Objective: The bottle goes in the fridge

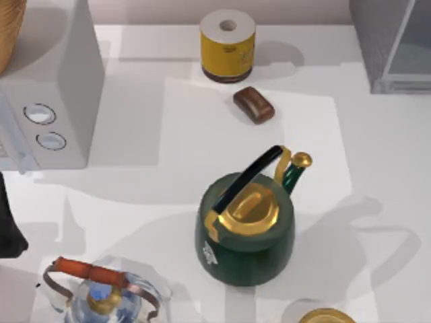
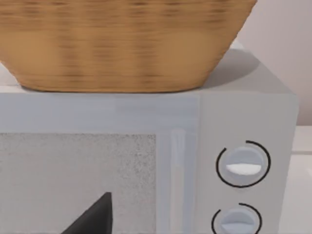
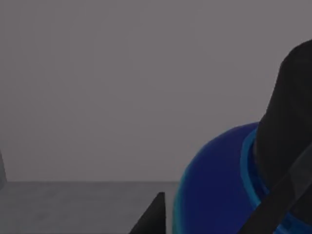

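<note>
**Right gripper clamped on the bottle against the fridge's grey wall**

Right gripper (image 3: 214, 217) is closed on the blue, round-shouldered bottle with a dark cap (image 3: 209, 170). In the right wrist view one dark finger lies just beside the blue body and the other crosses in front of it. The bottle is therefore off the table and carried in the grip. Behind it are a plain grey wall and a grey floor, which are probably the inside of the grey, glass-fronted fridge (image 1: 377, 54) at the far right of the table. If so, the task is close to done. What remains is to set the bottle down and open the grip. Holding it by the body rather than the cap should keep it steady until then.

The left arm (image 1: 10, 222) is parked at the left edge of the table. Its left gripper (image 2: 97, 217) faces the white microwave with two round dials (image 2: 243, 165), and it cannot be told whether this gripper is open or closed. A woven tan basket (image 2: 122, 44) rests on top of the microwave.

Several other things stand on the table, all well apart from the fridge:
- a dark green kettle with a gold lid (image 1: 246, 229) at the centre
- a clear glass kettle with an orange handle (image 1: 101, 293) at the near left
- a yellow roll with a white top (image 1: 227, 46) at the far side
- a small brown block (image 1: 254, 104) just nearer than the roll
</note>
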